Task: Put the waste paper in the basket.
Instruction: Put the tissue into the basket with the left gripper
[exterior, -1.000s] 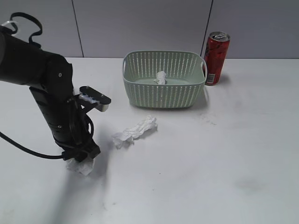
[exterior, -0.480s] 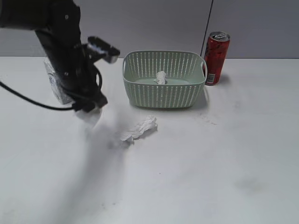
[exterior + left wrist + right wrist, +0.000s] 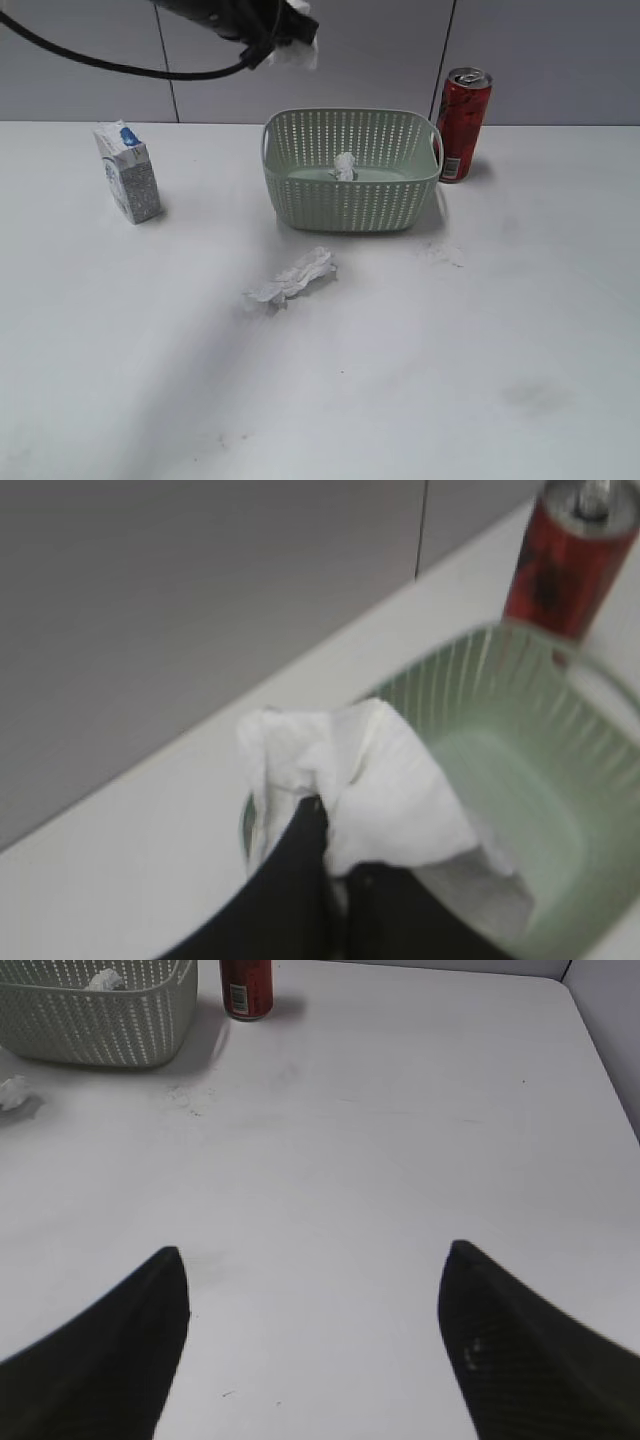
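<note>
**Paper wad up in the air over the basket**

From the exterior view, the left gripper is way up at the top edge, pinching a crumpled white paper wad that hangs above the far-left corner of the pale mint-green perforated plastic basket. A second small white wad sits inside the basket on its floor. A third, longer crumpled wad lies on the white table, just in front of the basket on the near side. A red drink can stands upright beside the basket's right end, and a small blue-and-white carton stands well off to the left.

Left wrist view, a bit blurry: the dark fingers are squeezed together on the held wad, with the basket below and the can behind it.

Right wrist view: the right gripper is spread wide over bare table, holding nothing. Basket and can are at the far left.
</note>
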Robot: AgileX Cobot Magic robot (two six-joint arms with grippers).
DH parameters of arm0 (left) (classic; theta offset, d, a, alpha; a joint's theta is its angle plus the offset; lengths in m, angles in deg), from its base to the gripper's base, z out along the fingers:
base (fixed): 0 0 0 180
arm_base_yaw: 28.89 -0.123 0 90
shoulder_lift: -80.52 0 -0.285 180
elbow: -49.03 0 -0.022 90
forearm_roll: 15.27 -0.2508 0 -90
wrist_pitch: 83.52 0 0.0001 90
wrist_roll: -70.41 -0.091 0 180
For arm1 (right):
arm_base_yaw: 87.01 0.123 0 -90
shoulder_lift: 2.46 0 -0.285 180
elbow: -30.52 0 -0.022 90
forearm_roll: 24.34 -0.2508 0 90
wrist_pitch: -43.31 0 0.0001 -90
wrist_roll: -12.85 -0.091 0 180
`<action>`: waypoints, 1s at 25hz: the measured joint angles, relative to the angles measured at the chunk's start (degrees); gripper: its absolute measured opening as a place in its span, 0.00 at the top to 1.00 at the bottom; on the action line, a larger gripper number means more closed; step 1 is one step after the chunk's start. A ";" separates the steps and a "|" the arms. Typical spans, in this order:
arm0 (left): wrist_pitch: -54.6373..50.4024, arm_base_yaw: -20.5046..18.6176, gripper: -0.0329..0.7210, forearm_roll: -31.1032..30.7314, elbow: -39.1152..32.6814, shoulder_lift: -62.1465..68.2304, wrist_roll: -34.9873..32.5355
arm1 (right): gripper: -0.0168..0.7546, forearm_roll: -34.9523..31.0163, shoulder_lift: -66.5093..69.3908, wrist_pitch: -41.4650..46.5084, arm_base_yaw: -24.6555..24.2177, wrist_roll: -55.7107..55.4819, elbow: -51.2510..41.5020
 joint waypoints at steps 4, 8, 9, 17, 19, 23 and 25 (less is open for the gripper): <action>11.12 0.72 0.96 6.28 0.07 3.40 0.00 | 0.22 0.00 0.00 0.00 0.00 0.00 0.00; 15.08 3.31 0.96 7.20 0.07 8.64 0.00 | 0.22 0.00 0.00 0.00 0.00 0.00 0.00; 15.60 3.96 0.95 7.15 0.07 9.99 0.00 | 0.22 0.00 0.00 0.00 0.00 0.00 0.00; 16.77 6.30 0.22 3.39 0.01 17.52 0.00 | 0.22 0.00 0.00 0.00 0.00 0.00 0.00; 16.77 6.30 0.13 3.32 0.01 17.65 0.00 | 0.22 0.00 0.00 0.00 0.00 0.00 0.00; 16.78 6.25 0.10 2.83 0.01 16.97 0.00 | 0.22 0.05 0.00 0.00 0.00 0.00 0.00; 15.67 6.25 0.10 2.67 0.01 15.97 0.00 | 0.22 0.05 0.00 0.00 0.00 0.00 0.00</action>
